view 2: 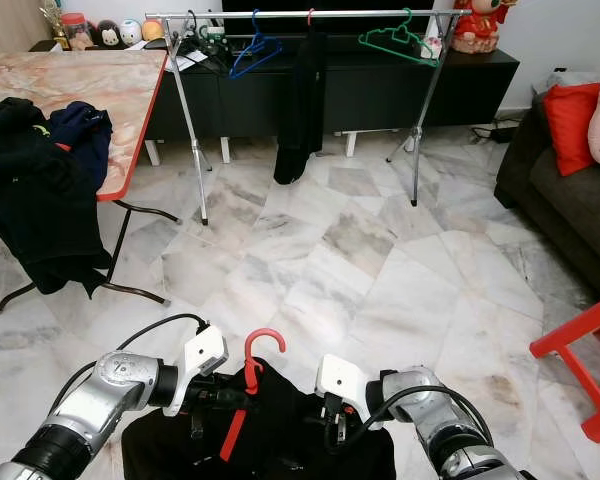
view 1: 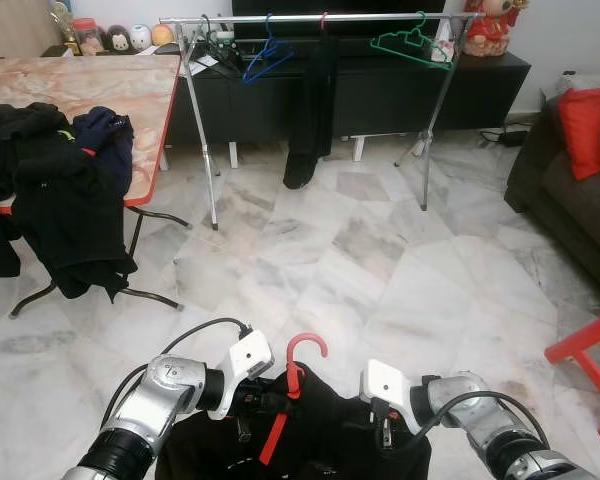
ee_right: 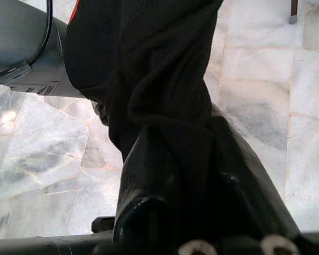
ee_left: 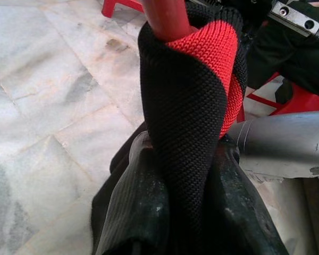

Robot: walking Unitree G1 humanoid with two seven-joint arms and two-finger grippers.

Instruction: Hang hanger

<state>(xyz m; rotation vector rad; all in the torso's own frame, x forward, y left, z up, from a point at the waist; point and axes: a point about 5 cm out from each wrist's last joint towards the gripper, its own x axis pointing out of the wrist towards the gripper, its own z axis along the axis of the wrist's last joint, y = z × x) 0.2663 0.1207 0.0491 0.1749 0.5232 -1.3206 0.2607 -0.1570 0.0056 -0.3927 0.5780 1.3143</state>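
A red hanger [view 1: 302, 352] carries a black garment [view 1: 325, 440] with red trim, held low in front of me, its hook pointing up. My left gripper [view 1: 268, 402] is shut on the garment's black-and-red collar [ee_left: 194, 106] just below the hook. My right gripper [view 1: 382, 428] is shut on the black cloth [ee_right: 143, 64] at the other shoulder. Across the room stands a metal clothes rack [view 1: 310, 18] holding a blue hanger [view 1: 265, 57], a green hanger [view 1: 412, 45] and a hung black garment [view 1: 310, 110].
A marble-top table [view 1: 100, 80] at my left bears a pile of dark clothes [view 1: 50, 190] spilling over its edge. A dark sofa [view 1: 570, 190] with a red cushion [view 1: 585, 125] and a red stool [view 1: 585, 345] stand at my right. Marble floor [view 1: 380, 260] lies between me and the rack.
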